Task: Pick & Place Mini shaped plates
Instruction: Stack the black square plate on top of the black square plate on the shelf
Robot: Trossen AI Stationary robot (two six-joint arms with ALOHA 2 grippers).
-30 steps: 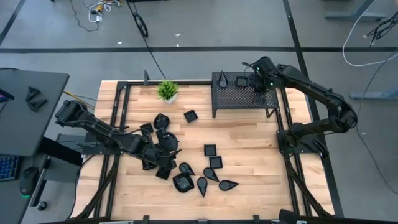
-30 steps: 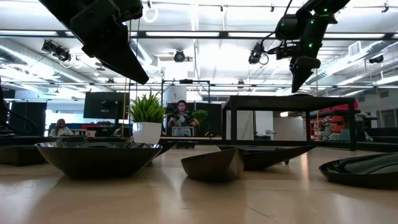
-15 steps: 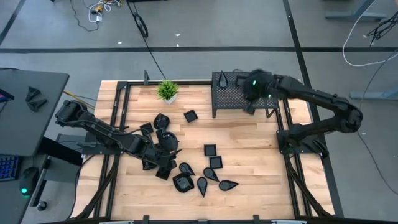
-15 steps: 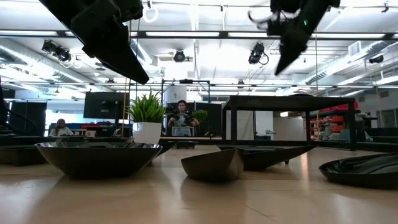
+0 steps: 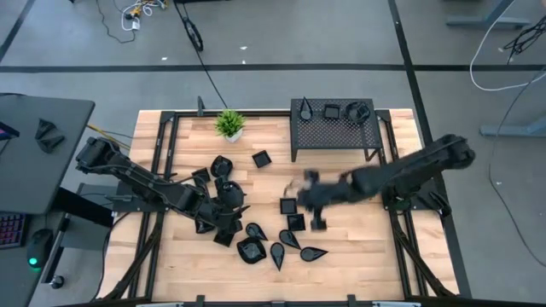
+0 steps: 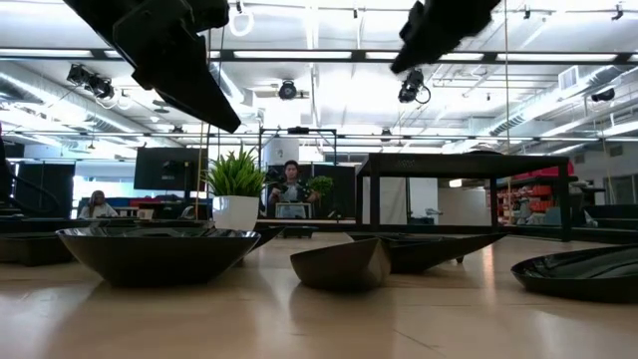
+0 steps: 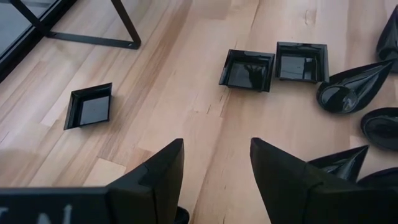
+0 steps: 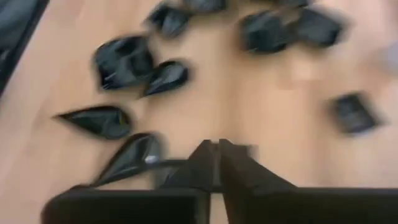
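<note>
Swing away from rack just made: right end effector, empty and pressed together, now over plates at desk middle. Three plates on rack top suggest drop-off done, next pick likely beginning. Left end effector spread apart, empty, poised above left cluster. Right wrist view smeared; target plate impossible to single out.

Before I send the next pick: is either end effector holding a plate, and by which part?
Neither. The left end effector is open and empty; the right end effector is shut with nothing between its fingers.
</note>
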